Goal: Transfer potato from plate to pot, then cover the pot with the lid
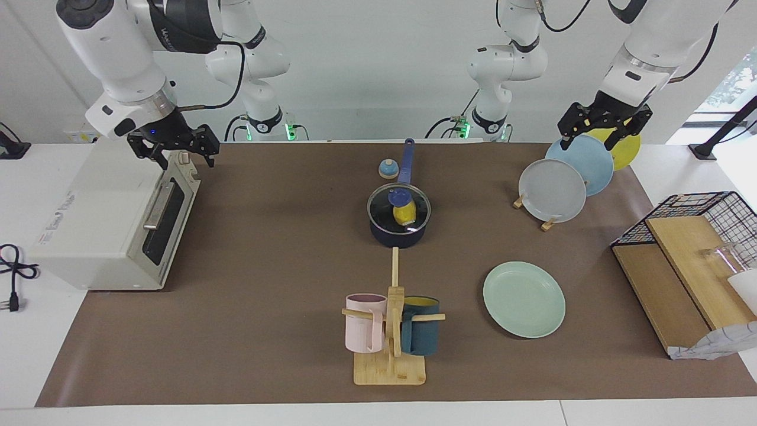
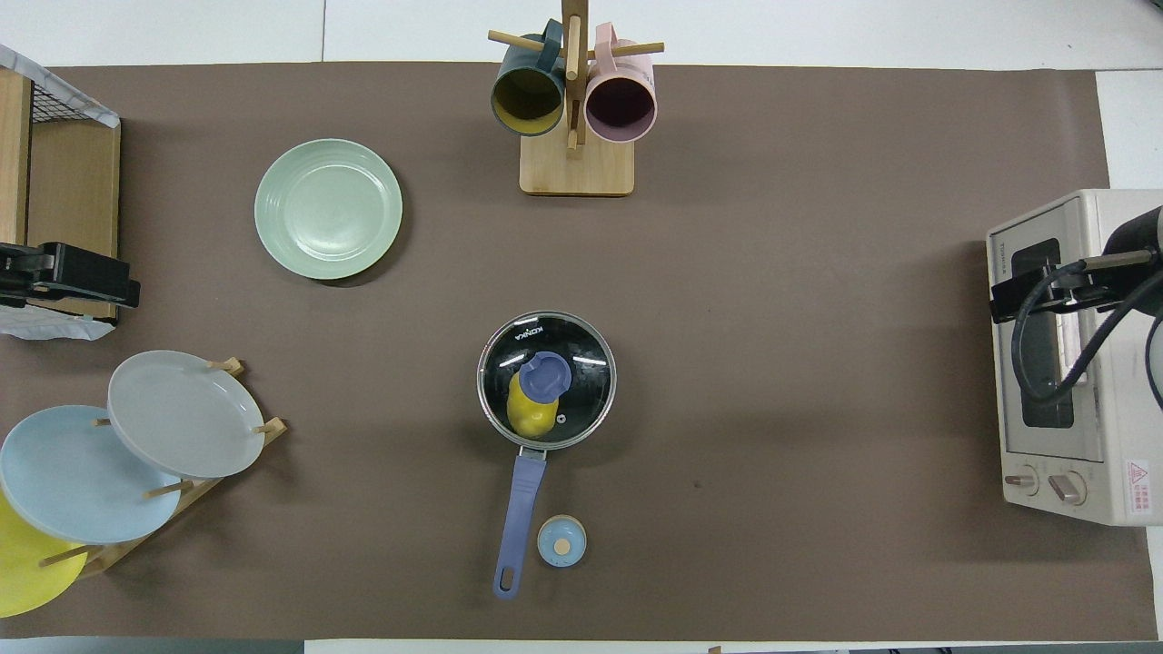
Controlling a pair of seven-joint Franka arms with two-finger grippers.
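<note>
The dark navy pot [image 1: 397, 236] stands mid-table with its long blue handle [image 2: 521, 509] toward the robots. The glass lid [image 2: 581, 359] with its blue knob sits on the pot. Through the glass the yellow potato [image 2: 530, 416] shows inside the pot, also seen as the potato [image 1: 405, 215]. The mint-green plate [image 1: 524, 299] lies bare, farther from the robots and toward the left arm's end. My right gripper [image 1: 177, 158] hangs open over the toaster oven with nothing in it. My left gripper [image 1: 593, 142] hangs open over the plate rack, holding nothing.
A toaster oven [image 1: 112, 219] stands at the right arm's end. A wooden mug tree [image 1: 390, 361] with a pink and a teal mug stands farther out than the pot. A plate rack [image 1: 553, 190], a wire basket with boards [image 1: 698, 260] and a small blue-topped knob [image 1: 388, 169] are also here.
</note>
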